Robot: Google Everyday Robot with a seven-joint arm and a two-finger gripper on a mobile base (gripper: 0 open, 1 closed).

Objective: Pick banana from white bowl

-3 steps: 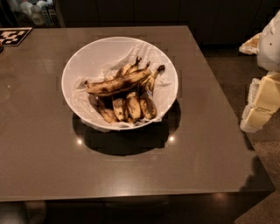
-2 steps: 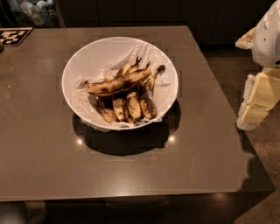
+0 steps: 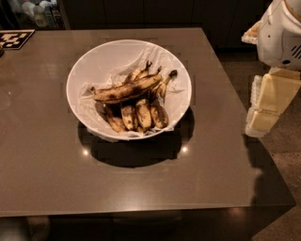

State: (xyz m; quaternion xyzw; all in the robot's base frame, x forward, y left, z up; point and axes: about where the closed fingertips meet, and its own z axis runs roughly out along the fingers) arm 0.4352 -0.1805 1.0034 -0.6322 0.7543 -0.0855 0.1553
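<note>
The white bowl (image 3: 92, 65) stands on the middle of the brown table (image 3: 42, 169), with a crinkled white liner inside. The banana (image 3: 127, 89), long, yellow-brown with dark blotches, lies across the bowl on top of a bunch of shorter spotted bananas (image 3: 137, 115). My gripper (image 3: 258, 126) hangs at the right edge of the view, beyond the table's right edge and well apart from the bowl. It holds nothing that I can see.
A black-and-white marker tag (image 3: 14, 38) lies at the table's far left corner. Bottles (image 3: 35, 10) stand behind it. The arm's white housing (image 3: 282, 33) fills the upper right. Speckled floor (image 3: 282, 155) lies to the right of the table.
The arm and gripper have shifted slightly left, toward the table's right edge. The bowl and bananas have not moved.
</note>
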